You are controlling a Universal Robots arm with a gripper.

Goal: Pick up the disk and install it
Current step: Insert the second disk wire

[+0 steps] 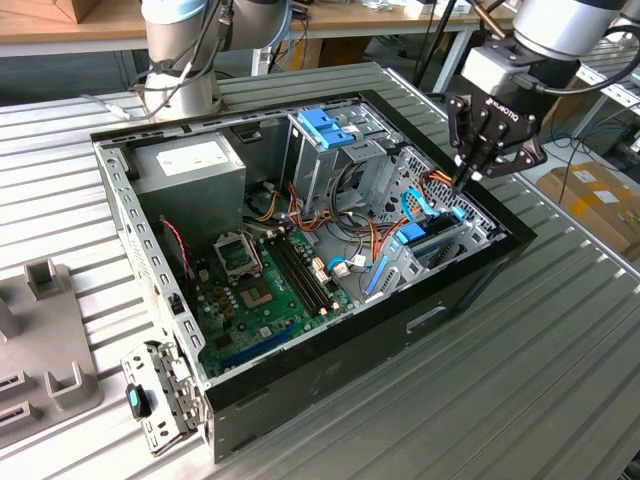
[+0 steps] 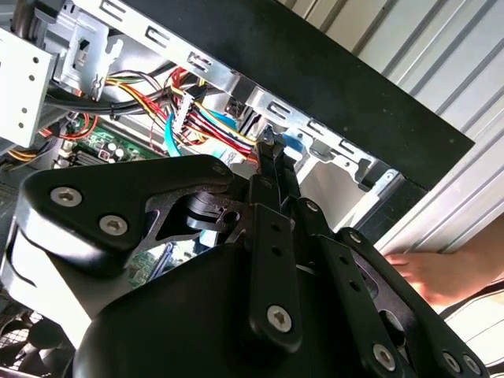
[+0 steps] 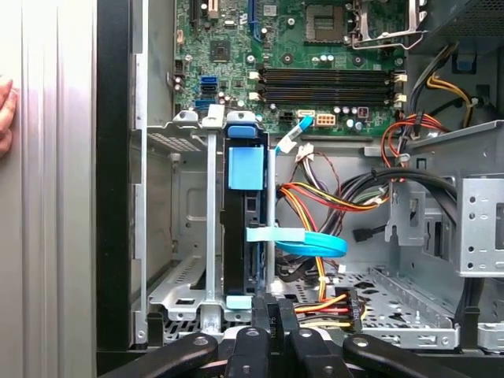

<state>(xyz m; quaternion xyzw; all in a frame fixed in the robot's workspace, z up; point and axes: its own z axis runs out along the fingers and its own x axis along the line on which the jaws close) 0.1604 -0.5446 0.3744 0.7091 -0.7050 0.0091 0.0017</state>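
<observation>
The disk stands on edge in a metal bay slot near the case's front wall, a dark slab framed by light blue rails with a blue tab on top. In the exterior view the disk sits in the case at the exterior view's right. My gripper is nearly shut, and its fingertips are right at the near end of the disk with something thin between them. In the exterior view the gripper hangs just above that bay. The second wrist view has the nearly shut fingers pointing down at blue plastic in the bay.
The open computer case lies on a ribbed metal table. Inside are the motherboard, a grey power supply box, a drive cage with a blue bracket and loose coloured cables. A person's hand rests on the table outside the case.
</observation>
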